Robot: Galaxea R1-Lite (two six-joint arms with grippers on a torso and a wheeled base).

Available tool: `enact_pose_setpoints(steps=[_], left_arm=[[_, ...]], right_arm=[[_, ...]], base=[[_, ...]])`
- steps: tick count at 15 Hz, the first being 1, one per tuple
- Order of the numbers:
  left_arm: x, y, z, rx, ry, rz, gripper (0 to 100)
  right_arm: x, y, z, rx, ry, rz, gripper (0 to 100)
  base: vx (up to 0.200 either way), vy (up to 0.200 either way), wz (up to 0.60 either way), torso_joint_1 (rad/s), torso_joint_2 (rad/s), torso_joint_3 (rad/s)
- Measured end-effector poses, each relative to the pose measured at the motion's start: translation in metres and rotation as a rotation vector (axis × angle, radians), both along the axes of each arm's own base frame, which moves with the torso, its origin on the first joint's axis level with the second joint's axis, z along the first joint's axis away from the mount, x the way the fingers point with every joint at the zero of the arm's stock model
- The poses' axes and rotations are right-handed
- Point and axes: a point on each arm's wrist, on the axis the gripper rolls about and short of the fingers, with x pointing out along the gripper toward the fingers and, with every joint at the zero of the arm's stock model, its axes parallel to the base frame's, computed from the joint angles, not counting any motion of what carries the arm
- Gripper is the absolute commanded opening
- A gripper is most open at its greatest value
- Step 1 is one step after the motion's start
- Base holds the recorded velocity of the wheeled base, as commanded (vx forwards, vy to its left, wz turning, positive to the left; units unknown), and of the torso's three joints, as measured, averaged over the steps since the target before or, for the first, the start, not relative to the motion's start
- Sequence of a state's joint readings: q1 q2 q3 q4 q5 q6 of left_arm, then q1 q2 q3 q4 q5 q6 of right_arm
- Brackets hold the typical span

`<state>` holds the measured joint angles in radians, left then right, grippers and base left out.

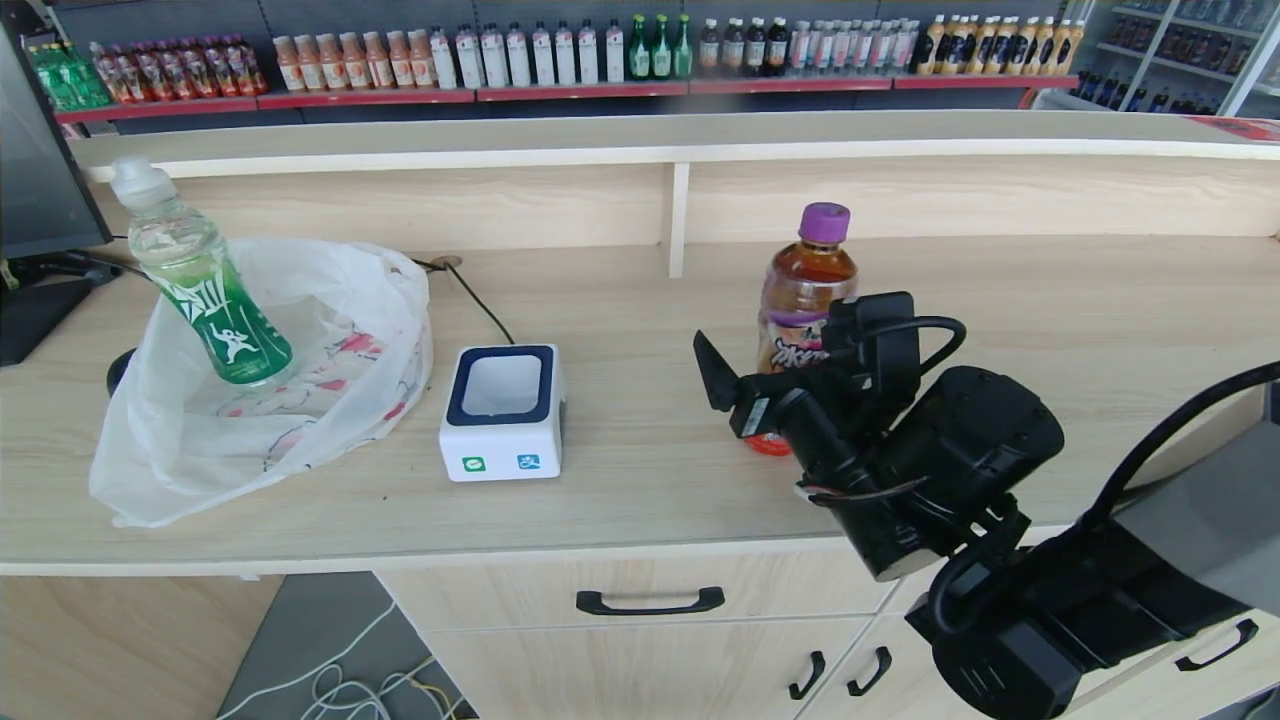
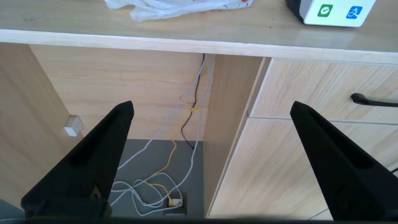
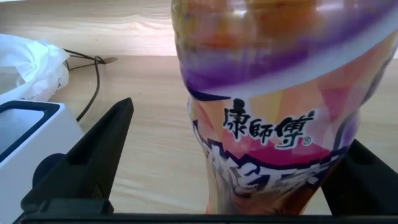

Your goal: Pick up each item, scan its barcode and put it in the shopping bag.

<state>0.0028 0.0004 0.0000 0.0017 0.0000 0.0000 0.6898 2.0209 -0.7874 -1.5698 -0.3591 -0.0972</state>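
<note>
Straddling the purple-capped bottle (image 1: 806, 275) on the counter (image 1: 640, 480), the right gripper (image 3: 242, 137) has fingers spread — one clear of the label, the other half hidden behind it. Left gripper (image 2: 211, 112), also spread, hangs in front of the counter edge.

Light wood counter (image 1: 640, 480), drawers (image 1: 650, 600) below, drink shelves (image 1: 560, 90) behind

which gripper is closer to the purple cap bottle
Right. The right gripper is at the bottle, its open fingers on either side of it. The left gripper is in front of the counter, a little higher than its top, far from the bottle.
</note>
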Motion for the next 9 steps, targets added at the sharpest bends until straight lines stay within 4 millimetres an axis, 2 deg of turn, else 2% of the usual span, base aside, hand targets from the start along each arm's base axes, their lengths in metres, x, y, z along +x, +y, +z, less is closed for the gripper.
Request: enact_pose_setpoints(steps=[9], left_arm=[[0.0000, 0.0000, 0.0000, 0.000, 0.000, 0.000, 100]], right_arm=[[0.0070, -0.0051, -0.0007, -0.005, -0.003, -0.025, 100]], base=[[0.000, 0.000, 0.00, 0.000, 0.00, 0.000]])
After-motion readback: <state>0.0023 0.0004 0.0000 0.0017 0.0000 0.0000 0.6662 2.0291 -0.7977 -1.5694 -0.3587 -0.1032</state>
